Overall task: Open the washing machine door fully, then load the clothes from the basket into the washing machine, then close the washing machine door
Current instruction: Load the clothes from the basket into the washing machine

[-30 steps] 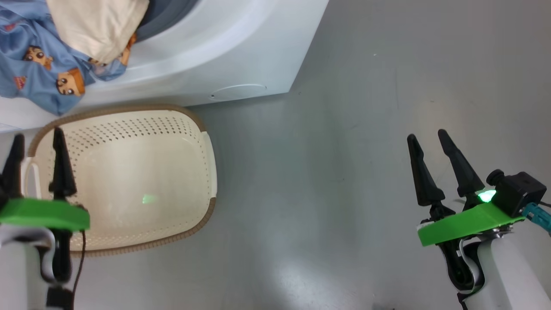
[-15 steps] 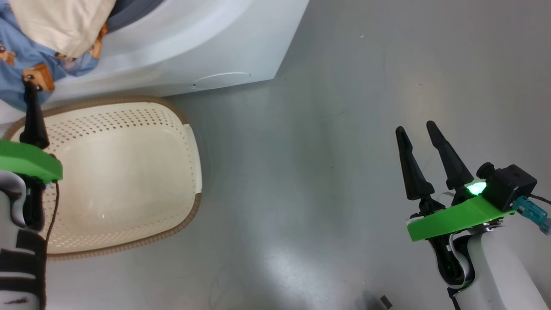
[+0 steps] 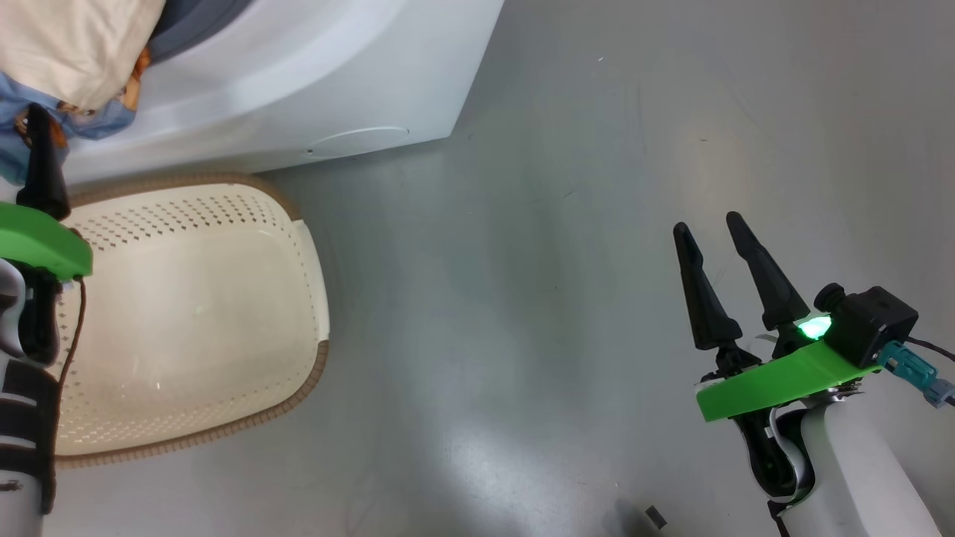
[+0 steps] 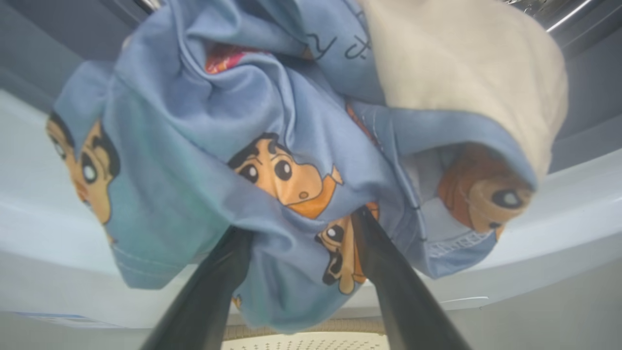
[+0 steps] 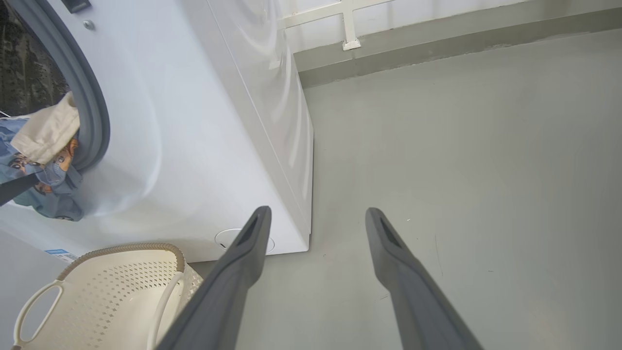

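Clothes (image 4: 272, 121) bunched in the mouth of the washing machine (image 5: 194, 146): blue cartoon-print fabric and a cream piece, spilling out over its blue-grey gasket (image 5: 92, 112) and partway down its white front. Dark perforated steel drum (image 5: 29, 73) behind them.

Left gripper (image 4: 299, 221) right at that mouth, beneath the bundle, jaws spread wide. Both fingertips at the hanging blue fold, cloth bulging between them, not squeezed.

Basket (image 3: 224, 216) on the grey floor (image 3: 559, 224) just in front of the washing machine's base: cream, perforated, brown woven-look rim, pale bottom showing. Small blue label sticker (image 5: 57, 253) low on the machine's front, just above the basket's rim. Round cover (image 3: 358, 140) near the machine's lower front corner.

Right gripper (image 3: 707, 222) well apart from the washing machine, off to its right over bare floor. Jaws spread, floor showing between the two dark fingers, tips pointing roughly toward the wall behind the machine.
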Controlling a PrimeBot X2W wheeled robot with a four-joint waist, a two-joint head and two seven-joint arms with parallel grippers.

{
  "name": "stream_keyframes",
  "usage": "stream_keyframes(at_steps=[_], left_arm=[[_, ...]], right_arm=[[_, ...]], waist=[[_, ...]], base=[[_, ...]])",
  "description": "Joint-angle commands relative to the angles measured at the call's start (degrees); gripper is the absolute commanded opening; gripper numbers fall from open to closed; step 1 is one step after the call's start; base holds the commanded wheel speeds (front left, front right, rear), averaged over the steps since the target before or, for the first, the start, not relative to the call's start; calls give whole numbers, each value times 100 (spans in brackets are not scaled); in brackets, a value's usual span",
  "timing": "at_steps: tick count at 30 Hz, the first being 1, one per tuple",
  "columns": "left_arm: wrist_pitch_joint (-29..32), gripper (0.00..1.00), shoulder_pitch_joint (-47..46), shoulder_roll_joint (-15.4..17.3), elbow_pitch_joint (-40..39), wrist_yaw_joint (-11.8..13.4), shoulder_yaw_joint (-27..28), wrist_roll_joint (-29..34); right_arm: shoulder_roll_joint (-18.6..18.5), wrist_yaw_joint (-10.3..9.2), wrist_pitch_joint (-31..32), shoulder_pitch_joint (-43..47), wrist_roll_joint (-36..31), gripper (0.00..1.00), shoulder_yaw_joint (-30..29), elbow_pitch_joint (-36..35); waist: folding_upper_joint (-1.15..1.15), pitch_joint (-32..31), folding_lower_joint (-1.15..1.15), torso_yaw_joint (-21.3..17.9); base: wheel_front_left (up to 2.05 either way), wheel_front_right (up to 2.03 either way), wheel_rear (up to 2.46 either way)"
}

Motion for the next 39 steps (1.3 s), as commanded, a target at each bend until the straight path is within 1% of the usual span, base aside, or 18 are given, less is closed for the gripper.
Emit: stream_keyframes(at_steps=[1, 3, 4, 5, 8, 12, 17, 21, 27, 31, 34, 36, 39], left_arm=[[-30, 97, -76, 323, -86, -9, 106, -32], [-30, 31, -89, 338, -122, -9, 64, -99], [-30, 11, -93, 351, -138, -9, 45, -129], [-30, 0, -95, 358, -168, -9, 18, -158], [-30, 0, -49, 337, -309, -9, -135, -303], [-30, 0, 87, 341, -701, -9, -402, -564], [-30, 0, 269, 346, -1200, -9, -948, -1031], [-30, 0, 199, 426, -1485, -9, -1361, -1547], [-30, 0, -289, 587, -1684, -9, -1686, -2576], [-30, 0, -662, 760, -1654, -9, -1916, -3122], [-30, 0, -961, 892, -1458, -9, -1968, -3309], [-30, 0, -1150, 959, -1261, -9, -1945, -3304], [-30, 0, -1429, 1029, -930, -9, -1995, -3051]], right_arm=[[-6, 9, -42, 55, -23, 100, 127, -140], [-7, 9, -42, 63, -26, 100, 124, -145], [-7, 9, -42, 66, -29, 100, 118, -148], [-7, 9, -42, 67, -31, 100, 108, -151], [-6, 9, -42, 78, -43, 100, 63, -159], [23, 9, -42, 87, -54, 100, 14, -164], [64, 9, -42, 97, -65, 100, 3, -172], [72, 9, -42, 97, -60, 100, 13, -168], [78, 9, -42, 69, -33, 100, 61, -162], [97, 9, -42, 81, -9, 100, 65, -150], [116, 9, -42, 91, 4, 100, 87, -150], [130, 9, -42, 92, 13, 100, 113, -145], [150, 9, -42, 86, 26, 100, 142, -132]], waist=[[0, -4, 0, -4], [0, -9, 0, -11], [0, -11, 0, -10], [0, -9, 0, -5], [0, -16, 0, 33], [0, -45, 0, 97], [0, -68, 0, 185], [0, -75, 0, 218], [0, -63, 0, 159], [0, -68, 0, 65], [0, -58, 0, -11], [0, -52, 0, -71], [0, -41, 0, -156]], base=[[0, 0, 0], [0, 0, 0], [0, 0, 0], [0, 0, 0], [0, 0, 0], [0, 0, 0], [0, 0, 0], [0, 0, 0], [0, 0, 0], [0, 0, 0], [0, 0, 0], [0, 0, 0], [0, 0, 0]])
